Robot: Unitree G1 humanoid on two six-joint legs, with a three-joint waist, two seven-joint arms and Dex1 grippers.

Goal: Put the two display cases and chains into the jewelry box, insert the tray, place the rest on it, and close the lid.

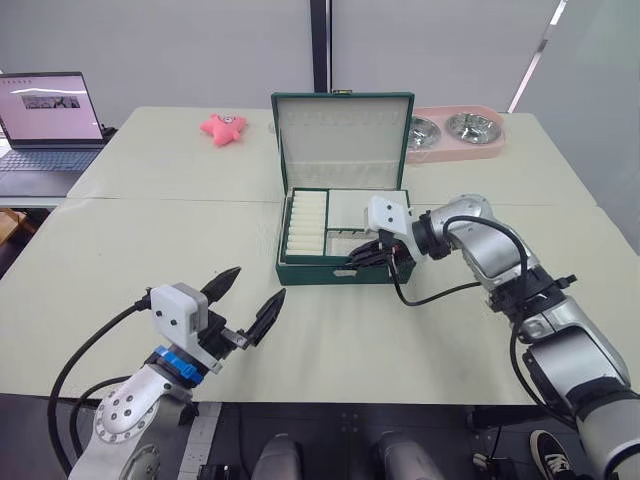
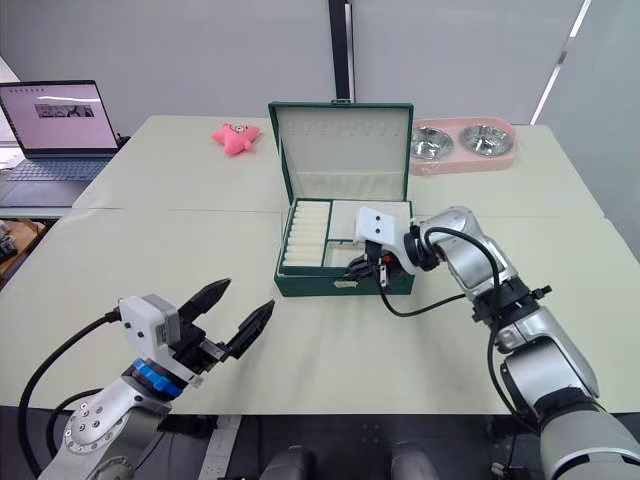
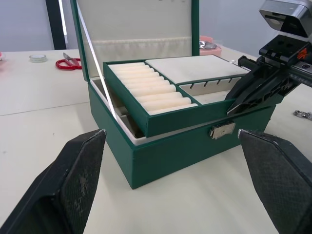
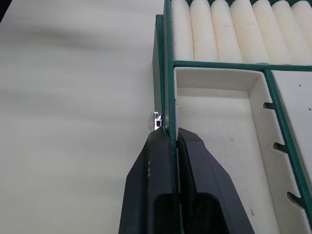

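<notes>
Tray (image 3: 165, 92) sits tilted in the jewelry box (image 1: 340, 268), its front edge riding above the box's front wall, near the clasp (image 3: 222, 129). The right gripper (image 4: 170, 139) pinches that thin front wall of the tray, fingers nearly closed on it. It looks light, rigid and fabric-covered, so the rim should hold without slipping. The left gripper (image 1: 250, 300) hangs over the counter (image 1: 120, 250) in front of the box, fingers wide, holding nothing.

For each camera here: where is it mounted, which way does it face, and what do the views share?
Head stereo pair: looks forward and down at the jewelry box; both arms show.
Left wrist: looks along the open left claw at the box front and the tray.
Right wrist: looks along the right claw, shut on the tray's front wall.
Shared: all show the tray's ring rolls.
</notes>
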